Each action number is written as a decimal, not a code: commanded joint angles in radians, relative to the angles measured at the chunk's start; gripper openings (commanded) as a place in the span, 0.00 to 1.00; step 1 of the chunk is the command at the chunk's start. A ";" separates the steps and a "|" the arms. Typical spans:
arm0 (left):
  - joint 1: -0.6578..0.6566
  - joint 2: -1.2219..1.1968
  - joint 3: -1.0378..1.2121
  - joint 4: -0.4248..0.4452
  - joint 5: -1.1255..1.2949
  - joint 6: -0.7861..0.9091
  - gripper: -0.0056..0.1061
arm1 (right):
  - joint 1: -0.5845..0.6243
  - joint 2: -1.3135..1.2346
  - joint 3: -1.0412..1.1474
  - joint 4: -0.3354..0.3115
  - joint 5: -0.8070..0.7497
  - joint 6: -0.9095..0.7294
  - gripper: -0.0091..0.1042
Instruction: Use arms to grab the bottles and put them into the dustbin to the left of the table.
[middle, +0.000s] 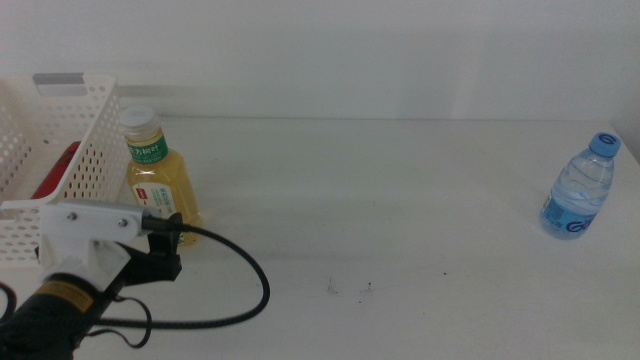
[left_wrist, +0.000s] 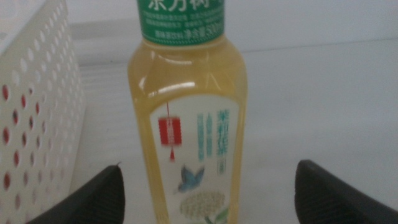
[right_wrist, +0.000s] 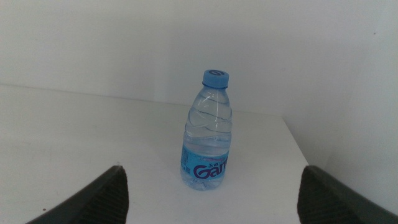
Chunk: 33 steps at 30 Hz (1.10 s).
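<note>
A yellow tea bottle (middle: 160, 182) with a green label and white cap stands upright right beside the white perforated dustbin (middle: 85, 135) at the table's left. My left gripper (middle: 165, 240) is low in front of it. In the left wrist view the tea bottle (left_wrist: 186, 124) fills the gap between the open jaws of the left gripper (left_wrist: 209, 168), which do not touch it. A red can (middle: 55, 172) lies inside the dustbin. A clear blue-capped water bottle (middle: 580, 190) stands far right. The right gripper (right_wrist: 212, 171) is open, short of that water bottle (right_wrist: 208, 134), and out of the middle view.
The white table (middle: 400, 220) stretches between the two bottles, with a few dark specks (middle: 350, 288) near the front. A black cable (middle: 250, 280) loops from the left arm over the tabletop. The water bottle stands close to the table's right edge (right_wrist: 298, 146).
</note>
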 joint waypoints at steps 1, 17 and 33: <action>0.023 0.024 -0.031 0.039 -0.020 -0.027 0.89 | -0.003 -0.004 0.004 -0.007 -0.009 -0.008 0.90; 0.076 0.205 -0.213 0.111 -0.014 -0.054 0.89 | -0.003 -0.004 0.004 -0.007 -0.009 -0.008 0.90; 0.076 0.376 -0.338 0.090 -0.076 -0.056 0.89 | -0.003 -0.004 0.004 -0.007 -0.009 -0.008 0.90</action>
